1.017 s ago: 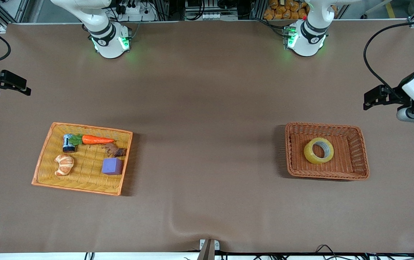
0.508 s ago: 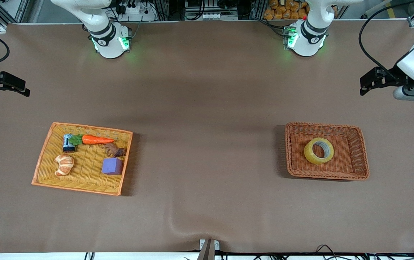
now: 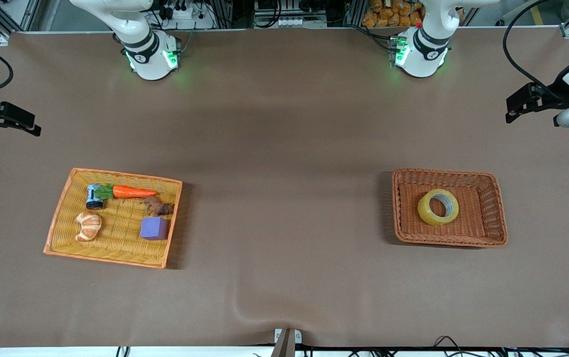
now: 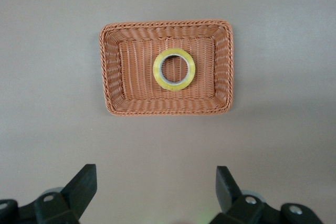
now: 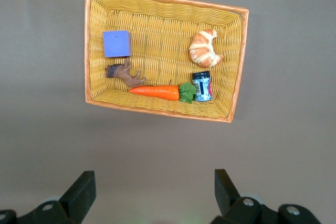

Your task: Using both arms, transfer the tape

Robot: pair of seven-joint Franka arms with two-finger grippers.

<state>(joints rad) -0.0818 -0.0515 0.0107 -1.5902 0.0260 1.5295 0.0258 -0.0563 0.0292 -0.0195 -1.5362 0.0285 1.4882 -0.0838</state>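
The tape [image 3: 438,207] lay flat in the middle of the brown wicker basket [image 3: 497,198], toward the left arm's end of the table; its grey-white core faced up, and it touched none of the basket's walls. From the left wrist view the same roll [image 4: 174,70] sat centred in the basket [image 4: 110,72].

Toward the right arm's end sat a yellow wicker tray [image 3: 61,218] with an orange rim. It held a carrot toy [image 3: 133,192], a small dark can [image 3: 94,196] lying just beside the carrot's green top, a brown animal figure [image 3: 158,206], a purple cube [image 3: 154,228] and a croissant toy [image 3: 88,225]. The cube and the croissant lay nearer the front camera than the carrot, the can and the figure.

The left gripper [image 3: 520,105] hung over bare table, up near the left arm's end, jaws spread wide apart and holding nothing [image 4: 156,190]. The right gripper [image 3: 16,120] hung over the table edge at the right arm's end, jaws likewise wide apart and empty [image 5: 155,190].

A brown cloth [image 3: 284,148] covered the table, with a shallow wrinkle near the front edge. Cables and metal framing ran along the edge by the arm bases.
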